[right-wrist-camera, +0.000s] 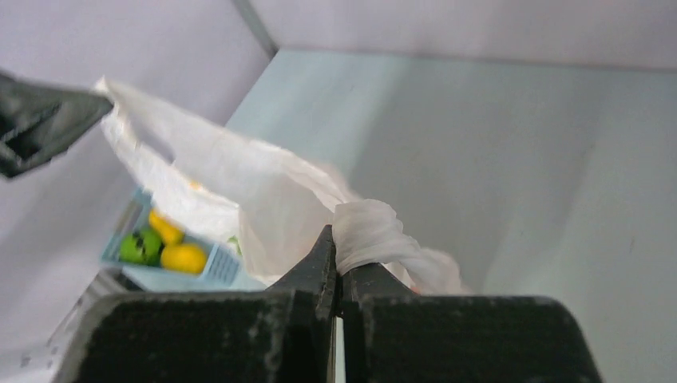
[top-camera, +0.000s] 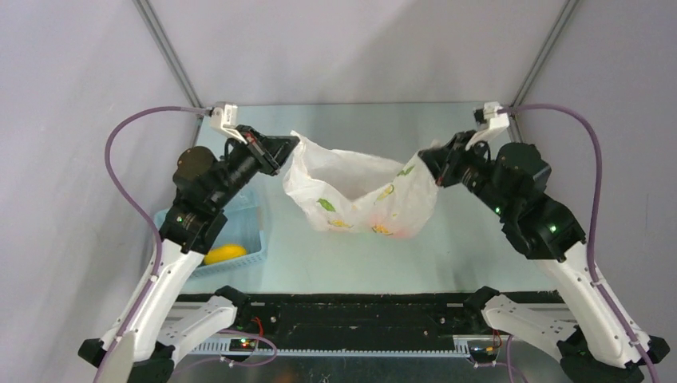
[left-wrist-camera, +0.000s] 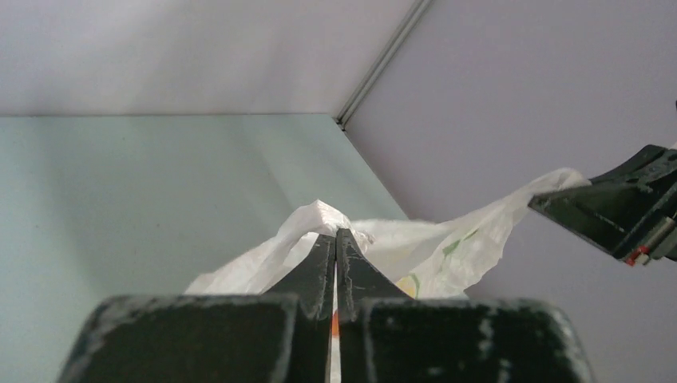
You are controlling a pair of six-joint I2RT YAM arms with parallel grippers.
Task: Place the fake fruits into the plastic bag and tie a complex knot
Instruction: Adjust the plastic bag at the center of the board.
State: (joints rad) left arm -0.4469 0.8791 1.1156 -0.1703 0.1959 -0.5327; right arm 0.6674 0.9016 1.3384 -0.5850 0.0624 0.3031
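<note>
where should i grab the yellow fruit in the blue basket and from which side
Grip the yellow fruit across its narrow middle, coming straight down. It lies on its side, an oval close to the near wall of the blue basket, so the walls block a sideways approach. The left gripper, nearest it, is shut on the plastic bag.

White plastic bag [top-camera: 359, 191] bears yellow-green prints; light blue basket [top-camera: 247, 225] holds a yellow fruit [top-camera: 224, 254].

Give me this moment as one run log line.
left gripper: shut on plastic bag handle | right gripper: shut on other handle | bag: slung between arms | tying: not done | basket: yellow fruit inside
</note>
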